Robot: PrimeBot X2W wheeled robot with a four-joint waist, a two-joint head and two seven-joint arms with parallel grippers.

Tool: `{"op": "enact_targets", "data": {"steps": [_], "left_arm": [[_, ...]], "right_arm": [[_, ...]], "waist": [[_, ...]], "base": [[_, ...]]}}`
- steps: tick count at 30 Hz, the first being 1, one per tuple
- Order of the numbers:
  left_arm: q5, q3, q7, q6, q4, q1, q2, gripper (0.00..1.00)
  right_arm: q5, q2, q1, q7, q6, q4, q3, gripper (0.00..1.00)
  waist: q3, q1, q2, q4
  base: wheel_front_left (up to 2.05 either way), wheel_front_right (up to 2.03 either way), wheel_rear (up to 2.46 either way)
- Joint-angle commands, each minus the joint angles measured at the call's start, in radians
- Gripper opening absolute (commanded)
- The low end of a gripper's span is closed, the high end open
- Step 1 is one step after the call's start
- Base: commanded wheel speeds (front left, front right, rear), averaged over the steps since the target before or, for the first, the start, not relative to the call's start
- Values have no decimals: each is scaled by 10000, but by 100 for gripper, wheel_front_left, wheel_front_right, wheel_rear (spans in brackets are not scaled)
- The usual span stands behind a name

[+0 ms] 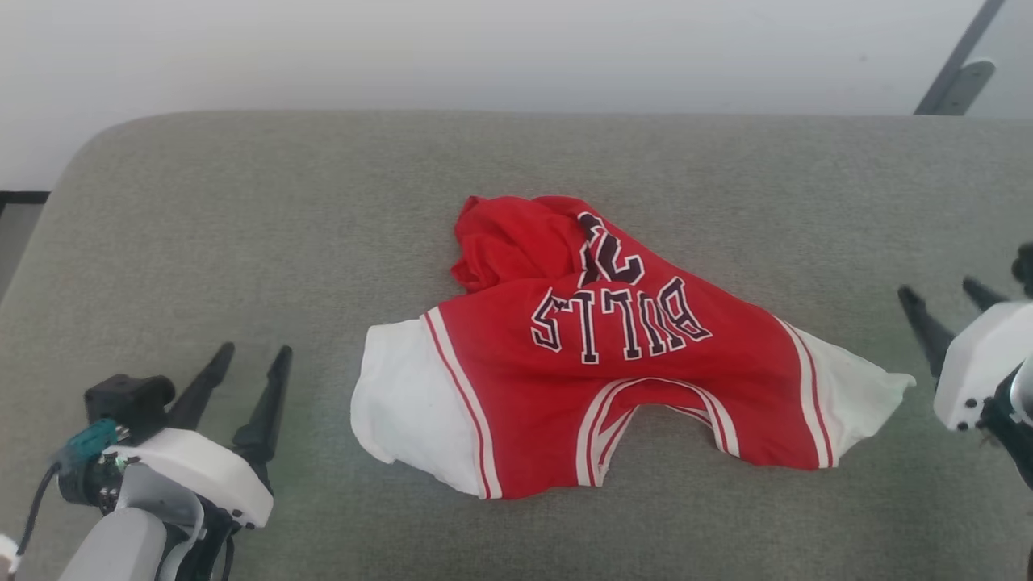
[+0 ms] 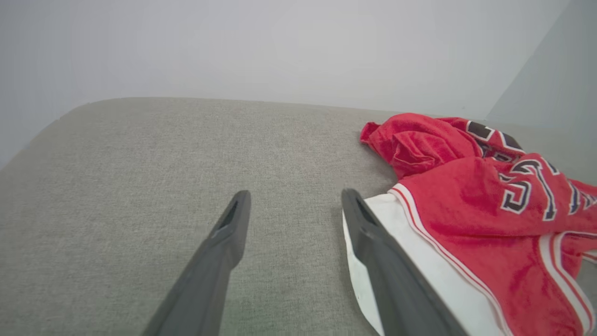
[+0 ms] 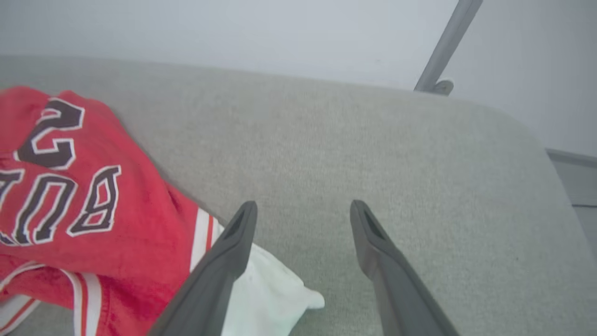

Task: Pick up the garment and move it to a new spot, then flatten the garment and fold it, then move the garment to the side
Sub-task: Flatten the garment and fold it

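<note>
Nearest, the left gripper (image 1: 254, 349) and right gripper (image 1: 940, 288) hover either side of the shirt (image 1: 613, 387), both with jaws spread and gripping nothing. The shirt lies mid-cushion (image 1: 242, 202), collar (image 1: 597, 428) toward the robot and white sleeves (image 1: 403, 403) out to each side, one near each gripper. Its far end (image 1: 508, 234) is bunched up. Flattening looks to be the step in hand. I judge it best to pinch the crumpled end at two corners and draw it away evenly, low over the cushion, so the shoulders do not drag. Beyond, a pole (image 1: 960, 64) leans. Count: one shirt, two sleeves, two grippers, one cushion, one pole
</note>
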Motion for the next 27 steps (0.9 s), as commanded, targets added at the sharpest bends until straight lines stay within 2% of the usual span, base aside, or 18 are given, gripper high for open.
{"op": "enact_targets", "data": {"steps": [1, 6, 12, 17, 24, 27], "left_arm": [[-29, -54, 104, -14, -12, -66, 59, 100], [-424, -500, 1268, -14, 6, -176, 332, 100], [-759, -917, 3161, 130, 88, -438, 410, 100], [-1013, -1257, 4844, 481, 195, -685, 352, 100], [-1221, -1600, 6528, 1027, 384, -946, 266, 100], [-1605, -1679, 7264, 1181, 561, -928, -1, 100]], "right_arm": [[-99, 56, -8, -243, 1, -87, -64, 100], [-646, 503, -94, -2078, 1, -411, -468, 100], [-1650, 1025, -261, -4266, 1, -443, -1001, 100], [-2217, 1533, -346, -5668, 1, -338, -1262, 100], [-2605, 2060, -387, -6660, 1, 6, -1285, 100], [-2658, 2135, -408, -6774, 1, 166, -1277, 100]], "waist": [[11, 0, 0, -81], [69, 0, 0, -353], [151, 0, 0, -616], [253, 0, 0, -851], [490, 0, 0, -1159], [559, 0, 0, -1244]], "base": [[0, 0, 0], [0, 0, 0], [0, 0, 0], [0, 0, 0], [0, 0, 0], [0, 0, 0]]}}
